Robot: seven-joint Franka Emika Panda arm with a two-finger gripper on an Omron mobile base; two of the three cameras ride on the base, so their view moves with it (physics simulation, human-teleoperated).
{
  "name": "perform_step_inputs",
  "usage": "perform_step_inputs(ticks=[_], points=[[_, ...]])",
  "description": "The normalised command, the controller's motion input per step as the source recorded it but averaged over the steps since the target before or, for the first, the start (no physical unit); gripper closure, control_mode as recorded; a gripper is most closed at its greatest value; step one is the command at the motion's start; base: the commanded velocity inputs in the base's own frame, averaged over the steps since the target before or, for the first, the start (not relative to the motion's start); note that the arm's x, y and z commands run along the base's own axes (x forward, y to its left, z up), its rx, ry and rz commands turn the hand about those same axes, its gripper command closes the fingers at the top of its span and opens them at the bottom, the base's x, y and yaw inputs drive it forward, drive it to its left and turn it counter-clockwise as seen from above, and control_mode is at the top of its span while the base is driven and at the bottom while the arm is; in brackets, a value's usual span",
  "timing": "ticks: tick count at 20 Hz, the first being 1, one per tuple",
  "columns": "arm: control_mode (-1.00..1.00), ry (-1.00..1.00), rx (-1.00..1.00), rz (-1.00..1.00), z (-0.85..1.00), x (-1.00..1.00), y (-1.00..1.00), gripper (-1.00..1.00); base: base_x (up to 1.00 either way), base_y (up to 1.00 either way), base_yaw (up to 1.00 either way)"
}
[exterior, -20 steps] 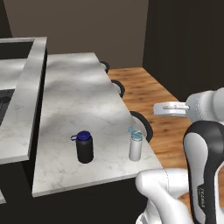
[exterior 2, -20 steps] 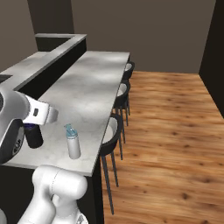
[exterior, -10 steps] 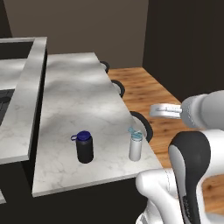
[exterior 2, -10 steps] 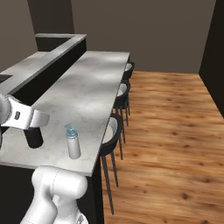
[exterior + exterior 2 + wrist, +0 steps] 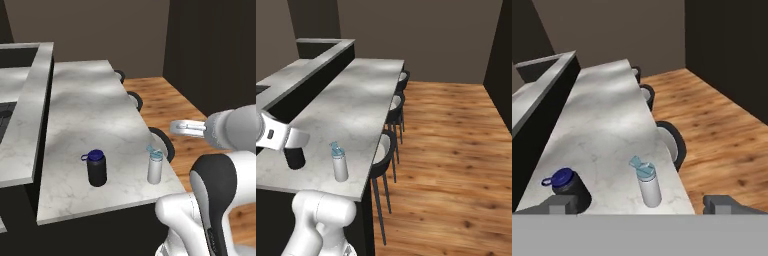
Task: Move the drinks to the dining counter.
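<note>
Marble made up the long white grey-veined counter (image 5: pixel 90 115) in the left base view, where a wide black bottle with a blue cap (image 5: pixel 96 168) and a slim white-grey bottle with a light-blue spout lid (image 5: pixel 155 166) stood upright and apart near its front edge. Black round stools (image 5: pixel 165 142) lined its right side over a wooden floor (image 5: pixel 170 100).

From the right base view, the slim bottle (image 5: pixel 339 162) stood near the counter's front corner, the black one (image 5: pixel 295 158) partly behind the white arm.

Seen from the hand view, the end effector (image 5: pixel 640 204) had its finger tips (image 5: pixel 561 204) spread wide, gripping nothing, above both bottles.
</note>
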Motion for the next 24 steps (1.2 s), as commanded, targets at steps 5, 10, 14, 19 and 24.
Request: perform_step_inputs(ticks=[5, 10, 14, 19, 24], points=[[1.0, 0.05, 0.0, 0.06, 0.0, 0.0, 0.0, -1.0, -0.07, 0.03, 0.05], [1.0, 0.0, 0.0, 0.0, 0.0, 0.0, 0.0, -1.0, -0.83, 0.86, 0.28], [1.0, 0.0, 0.0, 0.0, 0.0, 0.0, 0.0, -1.0, -0.71, 1.0, 0.32], [1.0, 0.0, 0.0, 0.0, 0.0, 0.0, 0.0, -1.0, -0.34, 1.0, 0.36], [1.0, 0.0, 0.0, 0.0, 0.0, 0.0, 0.0, -1.0, -0.27, 1.0, 0.67]])
